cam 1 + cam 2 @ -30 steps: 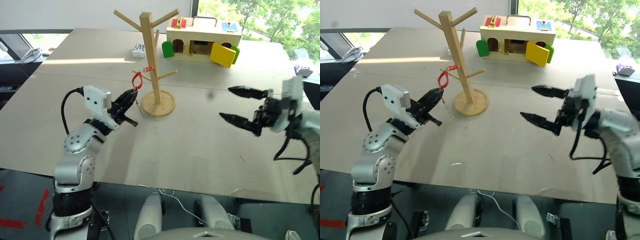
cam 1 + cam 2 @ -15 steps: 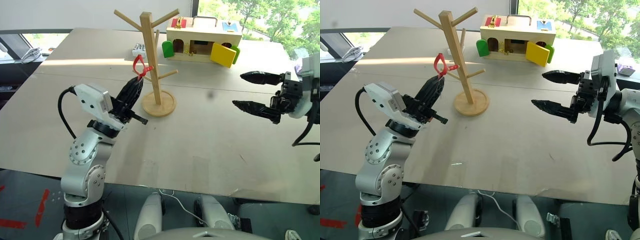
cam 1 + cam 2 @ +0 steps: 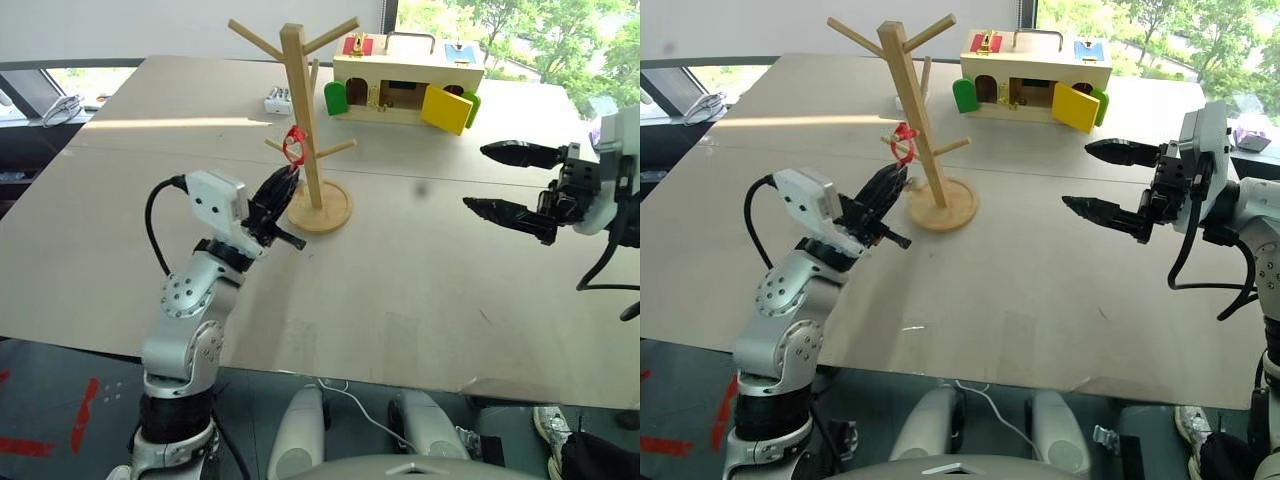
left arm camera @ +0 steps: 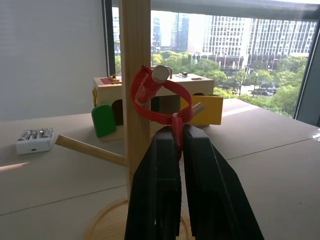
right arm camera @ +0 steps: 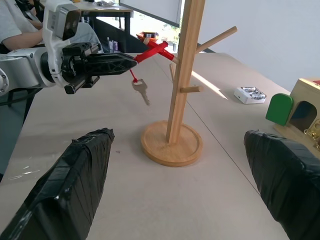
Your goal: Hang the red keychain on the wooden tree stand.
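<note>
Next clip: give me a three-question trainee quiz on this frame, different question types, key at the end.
1. True or false: the left gripper is shut on the red keychain.
2. The right gripper is: A) open and holding nothing, B) gripping the post, C) holding the key.
3. What hangs on a thin cord below the red loop, as seen from the right wrist view?

Key:
1. True; the loop sits at a lower peg of the wooden tree stand.
2. A
3. A silver key
</note>
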You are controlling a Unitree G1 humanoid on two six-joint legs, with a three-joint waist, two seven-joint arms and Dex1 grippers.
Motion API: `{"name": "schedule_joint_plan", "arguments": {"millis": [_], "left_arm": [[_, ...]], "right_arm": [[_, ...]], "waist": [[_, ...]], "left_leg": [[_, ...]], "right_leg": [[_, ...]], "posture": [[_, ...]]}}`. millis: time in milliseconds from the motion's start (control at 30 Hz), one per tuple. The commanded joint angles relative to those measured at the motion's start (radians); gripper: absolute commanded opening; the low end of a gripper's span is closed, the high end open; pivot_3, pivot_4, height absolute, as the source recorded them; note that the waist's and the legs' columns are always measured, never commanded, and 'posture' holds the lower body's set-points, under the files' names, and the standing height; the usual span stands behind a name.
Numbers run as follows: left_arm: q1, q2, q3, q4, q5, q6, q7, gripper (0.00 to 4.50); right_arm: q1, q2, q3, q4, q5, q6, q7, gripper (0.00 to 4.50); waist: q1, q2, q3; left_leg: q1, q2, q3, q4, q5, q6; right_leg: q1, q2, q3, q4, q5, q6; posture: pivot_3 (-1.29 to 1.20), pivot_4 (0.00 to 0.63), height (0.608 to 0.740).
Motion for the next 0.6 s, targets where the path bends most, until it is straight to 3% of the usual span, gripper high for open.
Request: {"name": "schedule_joint_plan", "arguments": {"millis": [33, 233, 367, 567, 600], "left_arm": [[-0.029, -0.012, -0.031, 0.028, 0.021, -0.049, -0.019, 0.06], [-0.057, -0.037, -0.05, 0.102, 0.07, -0.087, -0.007, 0.06], [-0.058, -0.048, -0.043, 0.107, 0.07, -0.102, -0.009, 1.45], [-0.032, -0.058, -0.02, 0.084, 0.055, -0.096, 0.018, 4.41], [-0.026, -0.061, -0.014, 0.079, 0.048, -0.091, 0.023, 4.46]], "right_arm": [[-0.015, -0.009, -0.039, -0.042, 0.017, -0.002, -0.004, 4.5], [-0.012, -0.013, -0.047, -0.055, 0.022, 0.004, -0.01, 4.5], [-0.005, -0.013, -0.05, -0.057, 0.021, 0.003, -0.012, 4.5], [-0.001, -0.002, -0.053, -0.057, 0.028, 0.0, -0.014, 4.5], [-0.001, -0.001, -0.053, -0.058, 0.029, -0.001, -0.014, 4.5]], "waist": [[0.0, 0.0, 0.0], [0.0, 0.0, 0.0], [0.0, 0.0, 0.0], [0.0, 0.0, 0.0], [-0.001, 0.0, 0.0]], "left_leg": [[0.0, 0.0, 0.0, 0.0, 0.0, 0.0], [0.0, 0.0, 0.0, 0.0, 0.0, 0.0], [0.0, 0.0, 0.0, 0.0, 0.0, 0.0], [0.0, 0.0, 0.0, 0.0, 0.0, 0.0], [0.0, 0.0, 0.0, 0.0, 0.0, 0.0]], "right_leg": [[0.0, 0.0, 0.0, 0.0, 0.0, 0.0], [0.0, 0.0, 0.0, 0.0, 0.0, 0.0], [0.0, 0.0, 0.0, 0.0, 0.0, 0.0], [0.0, 0.0, 0.0, 0.0, 0.0, 0.0], [0.0, 0.0, 0.0, 0.0, 0.0, 0.0]], "posture": [[0.0, 0.15, 0.74], [0.0, 0.15, 0.74], [0.0, 0.15, 0.74], [0.0, 0.15, 0.74], [0.0, 0.15, 0.74]]}}
